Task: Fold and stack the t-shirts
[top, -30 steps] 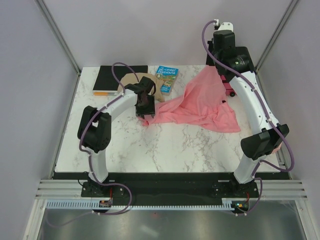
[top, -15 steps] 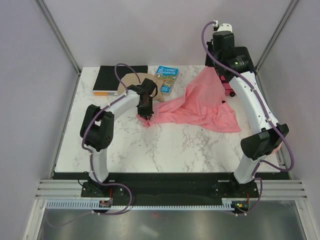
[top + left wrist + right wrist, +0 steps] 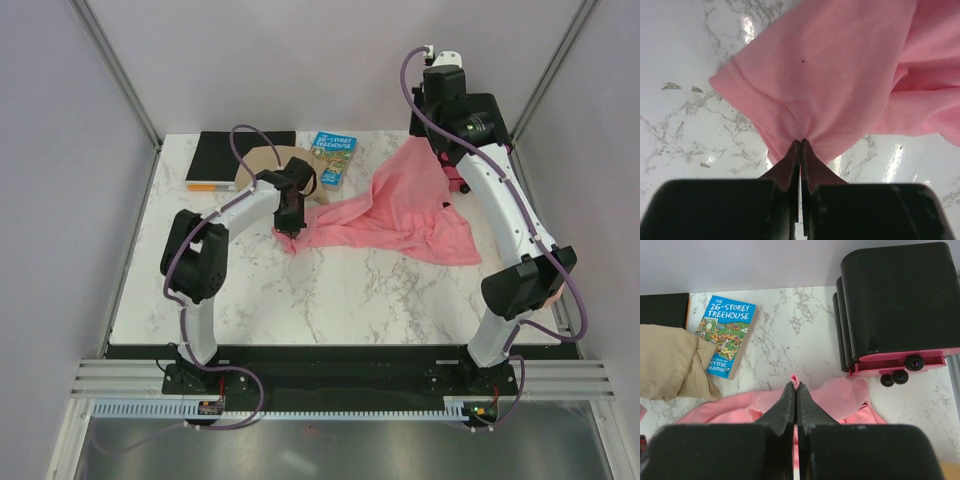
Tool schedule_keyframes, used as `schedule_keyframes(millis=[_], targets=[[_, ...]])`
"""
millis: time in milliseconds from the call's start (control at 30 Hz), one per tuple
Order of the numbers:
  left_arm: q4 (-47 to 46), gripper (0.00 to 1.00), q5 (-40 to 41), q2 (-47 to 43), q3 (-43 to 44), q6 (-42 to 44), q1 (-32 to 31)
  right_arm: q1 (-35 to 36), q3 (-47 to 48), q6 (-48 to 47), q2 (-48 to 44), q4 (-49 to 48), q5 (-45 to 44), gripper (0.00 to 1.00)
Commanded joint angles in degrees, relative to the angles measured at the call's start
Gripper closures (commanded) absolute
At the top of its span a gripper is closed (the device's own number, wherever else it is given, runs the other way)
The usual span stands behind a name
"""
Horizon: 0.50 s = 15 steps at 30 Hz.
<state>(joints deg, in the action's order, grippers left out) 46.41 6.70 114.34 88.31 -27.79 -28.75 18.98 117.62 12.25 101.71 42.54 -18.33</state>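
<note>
The left gripper (image 3: 801, 142) has closed, pinching the sleeve hem of the t-shirt (image 3: 400, 210); the right gripper (image 3: 796, 385) pinches a raised fold. There is one t-shirt, right of centre, and one book (image 3: 333, 157) at the far edge.

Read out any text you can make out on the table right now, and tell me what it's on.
"THE 26-STOREY TREEHOUSE": on the cover of the blue book.
Lower lines on that cover: partly hidden by the beige cloth and too small to read with certainty.
Pink t-shirt and black box: no text showing.
</note>
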Motion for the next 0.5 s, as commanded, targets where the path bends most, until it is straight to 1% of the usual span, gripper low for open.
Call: schedule_keyframes(millis=[0, 200, 300, 467], targets=[[-0.8, 0.98, 7.44, -9.83, 1.86, -1.12, -0.16, -0.26, -0.9, 0.49, -2.22, -1.94, -2.15, 1.0], [1.04, 0.98, 19.38, -21.61, 3.0, -4.81, 0.54, -0.53, -3.53, 0.32, -6.25, -4.04, -5.66, 1.0], [2.88, 0.98, 23.25, -25.83, 3.27, -6.22, 1.15, -0.61, -5.55, 0.23, -9.15, -5.45, -7.59, 1.0], [4.38, 0.98, 26.69, -30.05, 2.04, -6.92, 2.56, -0.61, -9.77, 0.84, -14.6, -8.18, -10.06, 1.0]])
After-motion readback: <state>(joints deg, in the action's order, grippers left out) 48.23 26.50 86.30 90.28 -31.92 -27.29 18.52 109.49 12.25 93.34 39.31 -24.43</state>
